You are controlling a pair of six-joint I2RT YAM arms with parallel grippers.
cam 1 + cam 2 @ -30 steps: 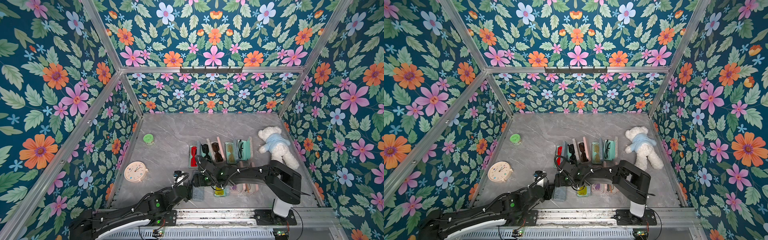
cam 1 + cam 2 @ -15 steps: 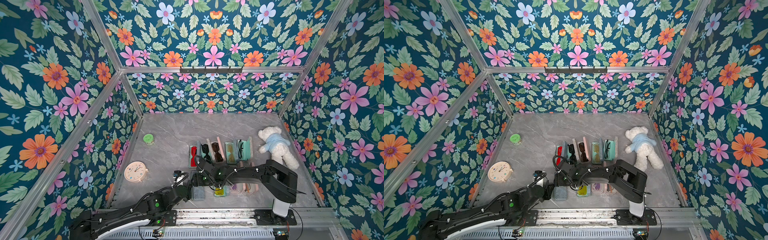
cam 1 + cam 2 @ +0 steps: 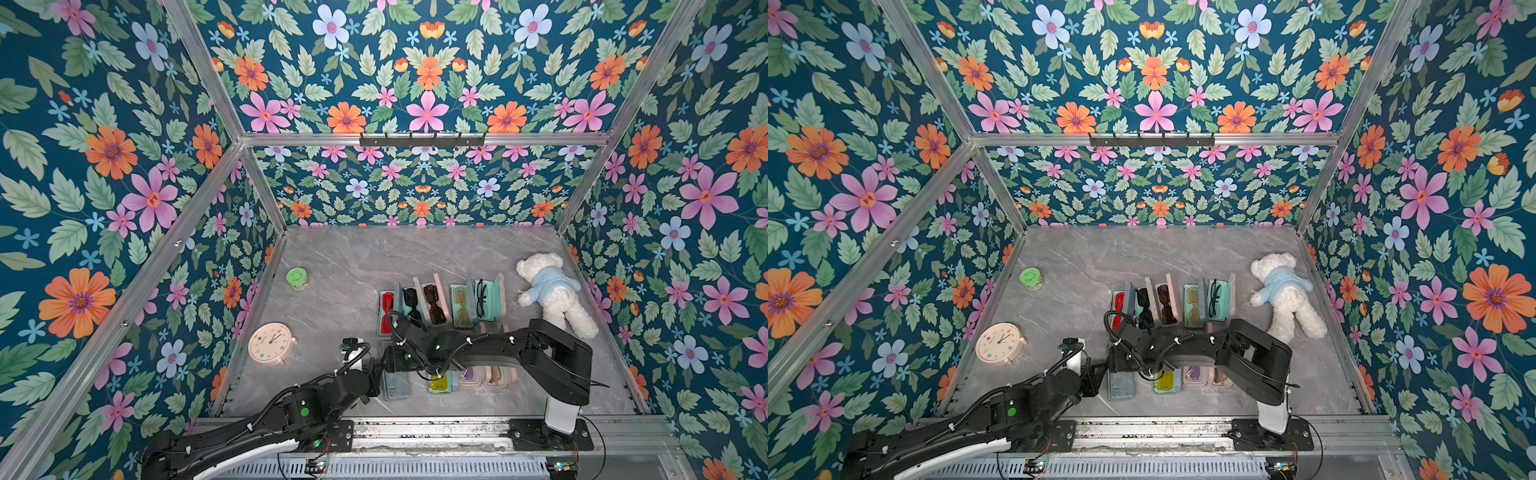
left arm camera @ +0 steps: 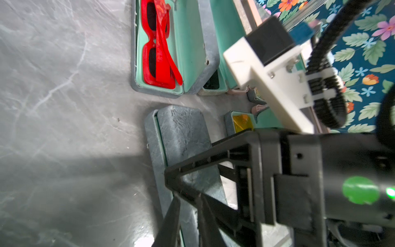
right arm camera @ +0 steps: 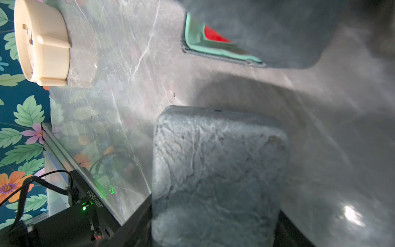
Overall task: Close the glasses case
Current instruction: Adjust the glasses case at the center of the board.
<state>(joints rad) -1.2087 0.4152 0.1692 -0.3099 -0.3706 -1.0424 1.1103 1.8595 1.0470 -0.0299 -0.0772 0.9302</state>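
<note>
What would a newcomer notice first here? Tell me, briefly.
Loud floral walls enclose everything. On the grey table, a row of open glasses cases holding coloured sunglasses sits centrally, with a white teddy bear at its right. At the front, both black arms meet over a grey case.

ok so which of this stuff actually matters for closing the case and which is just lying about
In the job:
grey glasses case
left gripper
right gripper

Lying about:
other glasses cases, in both rows
teddy bear
clock
green jar
</note>
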